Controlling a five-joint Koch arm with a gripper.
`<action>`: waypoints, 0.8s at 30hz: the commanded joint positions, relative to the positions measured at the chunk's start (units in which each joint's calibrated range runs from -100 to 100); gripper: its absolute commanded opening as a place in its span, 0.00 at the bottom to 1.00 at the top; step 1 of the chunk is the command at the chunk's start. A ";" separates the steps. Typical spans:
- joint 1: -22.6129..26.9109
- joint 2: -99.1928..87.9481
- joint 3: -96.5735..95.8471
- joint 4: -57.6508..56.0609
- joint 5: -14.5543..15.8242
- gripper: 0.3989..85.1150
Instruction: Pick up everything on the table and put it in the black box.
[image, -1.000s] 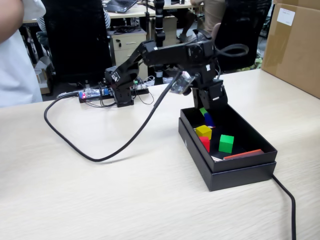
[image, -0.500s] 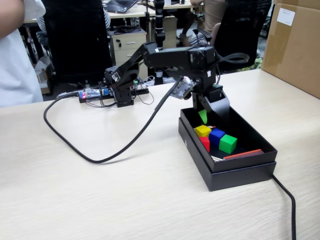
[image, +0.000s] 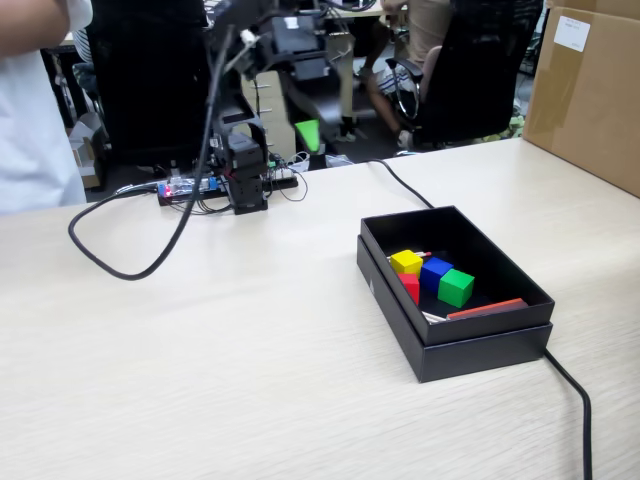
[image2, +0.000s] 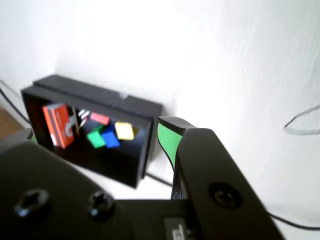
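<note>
1. Progress. I judge the task essentially complete: all four cubes lie inside the black box (image: 455, 345), and I see no cube left on the desk (image: 200, 380) in the fixed view. What remains, as far as I can judge, is only to park the arm.

2. Location of the cubes. In the fixed view the yellow cube (image: 406, 262) sits toward the box's left wall, the red cube (image: 411, 287) is just in front of and below it, the blue cube (image: 435, 272) is beside the yellow, and the green cube (image: 456, 287) touches the blue on its right. All four cluster in the nearer-left part of the box floor.

3. Appearance of the cubes. They are small, same-sized, solid-colour blocks with crisp edges, each far smaller than the box. Yellow and green look tilted rather than squared to the walls.

4. The box. It is shallow, matte black, rectangular, with a doubled rim. A thin red strip (image: 487, 309) lies along its near wall; this is not a cube.

5. End effector (image: 309, 128). It is raised high above the arm's base, well apart from the box, and holds nothing. One green-padded fingertip shows in both views; the wrist view shows only one jaw clearly, so I cannot tell how far the jaws stand apart.

6. Surroundings. A black cable (image: 140, 262) loops across the desk to the left of the box; a brown carton (image: 590, 90) stands at the far right.
</note>
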 joint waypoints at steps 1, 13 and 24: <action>-2.54 -13.38 -6.31 7.35 -1.66 0.57; -8.94 -34.84 -50.55 34.83 -4.98 0.59; -8.55 -34.95 -72.40 56.17 -5.96 0.61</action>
